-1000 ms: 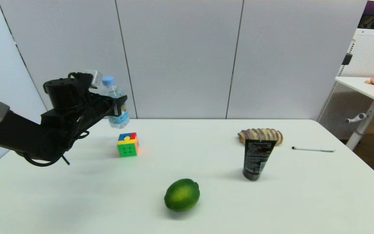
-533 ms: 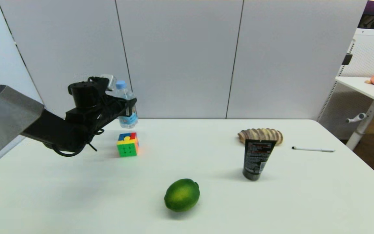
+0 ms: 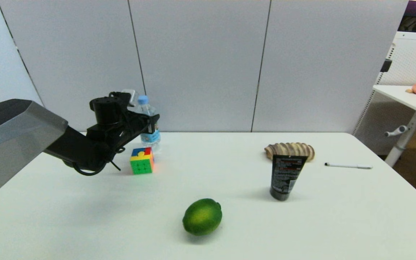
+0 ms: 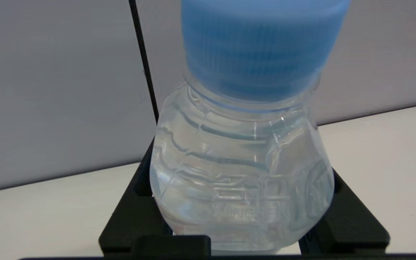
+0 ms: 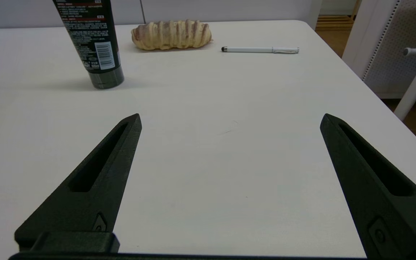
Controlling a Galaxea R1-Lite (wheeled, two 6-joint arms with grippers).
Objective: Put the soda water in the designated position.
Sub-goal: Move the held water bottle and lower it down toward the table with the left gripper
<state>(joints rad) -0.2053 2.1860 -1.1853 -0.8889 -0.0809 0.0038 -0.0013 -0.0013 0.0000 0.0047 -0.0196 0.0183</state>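
One big white table (image 3: pixel 229 224) before you. Left gripper (image 3: pixel 149 124) squeezes soda water (image 3: pixel 149 124) upright at far left, just behind colour cube (image 3: pixel 142 160). Bottle looks near tabletop; can't tell if touching. You still need to set down, let go. Right gripper (image 5: pixel 229 121) parked, fingers wide, holding nothing.

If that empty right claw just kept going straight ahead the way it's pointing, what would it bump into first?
Probably nothing soon: the open right gripper points across bare white table. Farther off, the pen lies roughly ahead, with the black tube and bread off to one side; depth is uncertain.
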